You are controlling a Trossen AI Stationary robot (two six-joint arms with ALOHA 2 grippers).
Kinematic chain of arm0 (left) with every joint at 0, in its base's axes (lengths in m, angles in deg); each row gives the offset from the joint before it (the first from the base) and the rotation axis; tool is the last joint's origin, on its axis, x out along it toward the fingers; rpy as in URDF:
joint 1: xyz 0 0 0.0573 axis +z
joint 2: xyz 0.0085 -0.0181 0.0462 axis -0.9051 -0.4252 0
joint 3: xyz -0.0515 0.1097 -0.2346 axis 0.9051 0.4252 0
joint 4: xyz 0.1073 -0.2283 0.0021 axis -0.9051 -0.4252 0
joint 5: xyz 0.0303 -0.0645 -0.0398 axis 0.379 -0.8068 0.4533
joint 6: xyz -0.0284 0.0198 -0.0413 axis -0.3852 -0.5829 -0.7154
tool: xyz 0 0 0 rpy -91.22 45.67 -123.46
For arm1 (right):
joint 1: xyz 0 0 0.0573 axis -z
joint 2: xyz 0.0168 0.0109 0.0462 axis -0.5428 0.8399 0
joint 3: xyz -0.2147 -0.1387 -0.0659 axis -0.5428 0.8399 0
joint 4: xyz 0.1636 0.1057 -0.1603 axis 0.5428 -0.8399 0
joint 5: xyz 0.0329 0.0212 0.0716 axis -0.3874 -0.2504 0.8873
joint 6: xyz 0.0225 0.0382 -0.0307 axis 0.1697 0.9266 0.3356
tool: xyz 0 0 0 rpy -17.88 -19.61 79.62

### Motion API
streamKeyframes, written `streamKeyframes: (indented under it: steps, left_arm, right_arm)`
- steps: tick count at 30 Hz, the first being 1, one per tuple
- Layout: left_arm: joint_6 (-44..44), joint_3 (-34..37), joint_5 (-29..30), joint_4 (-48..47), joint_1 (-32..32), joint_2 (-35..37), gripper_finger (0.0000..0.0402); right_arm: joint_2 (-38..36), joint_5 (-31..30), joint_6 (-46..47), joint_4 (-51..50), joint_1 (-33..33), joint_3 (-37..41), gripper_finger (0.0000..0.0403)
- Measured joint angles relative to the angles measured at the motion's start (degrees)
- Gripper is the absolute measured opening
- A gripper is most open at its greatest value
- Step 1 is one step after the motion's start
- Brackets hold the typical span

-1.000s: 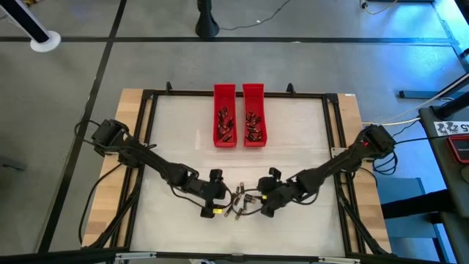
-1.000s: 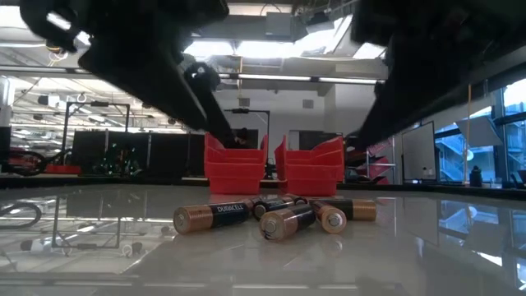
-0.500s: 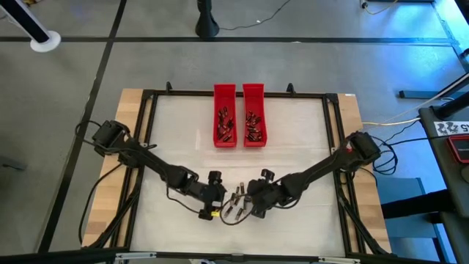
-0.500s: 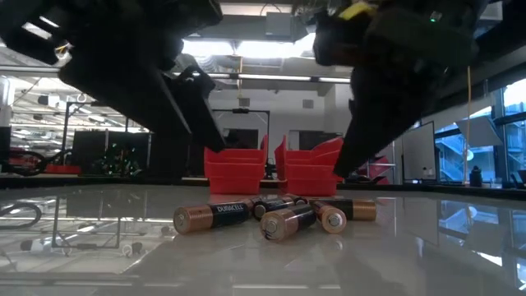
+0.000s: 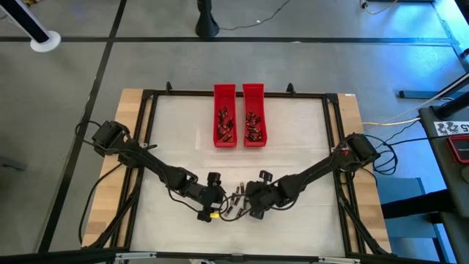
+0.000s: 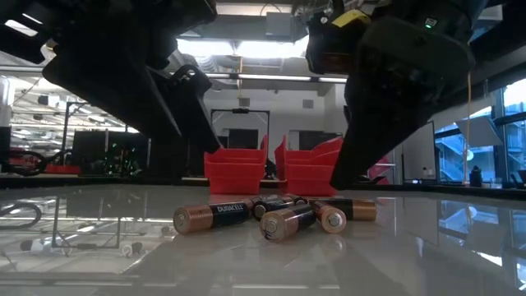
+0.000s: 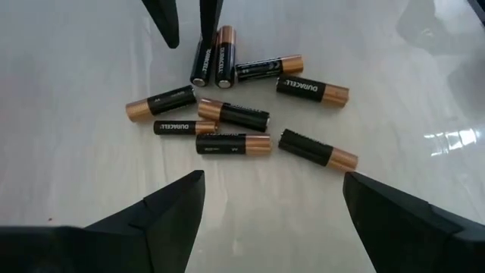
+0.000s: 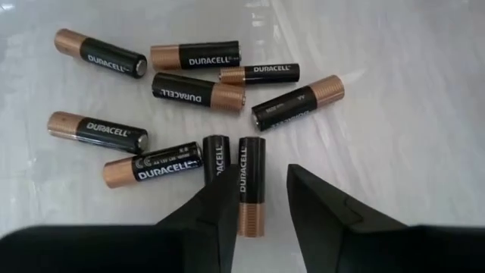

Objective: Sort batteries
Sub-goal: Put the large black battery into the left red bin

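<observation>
Several loose batteries, dark with coppery ends, lie flat in a small heap near the table's near edge. They also show as batteries, batteries and batteries. My left gripper is open wide and hovers just left of the heap. My right gripper is open and hovers over the heap's right side. Its fingers stand on either side of one battery, above it. More batteries lie in two red trays.
The two red trays stand side by side at the far middle of the table, inside a black frame. Both arms reach in low from the table's left and right sides. Bare white tabletop lies between the heap and the trays.
My right gripper has moved toward the table's left, in over the battery heap, and come lower over it. The batteries have stayed where they were.
</observation>
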Motion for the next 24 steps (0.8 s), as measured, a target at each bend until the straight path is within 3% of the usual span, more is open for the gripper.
streamKeyframes:
  steps: [18,24]
  left_arm:
    - [0.0,0.0,0.0,-0.4,-0.1,0.0,0.0301]
    - [-0.2,0.0,0.0,-0.4,-0.1,0.0,0.0301]
  right_arm:
    - [4.8,-1.1,2.6,-2.6,-0.1,-0.4,0.0109]
    - [4.9,-1.3,1.8,-6.1,0.1,-0.3,0.0039]
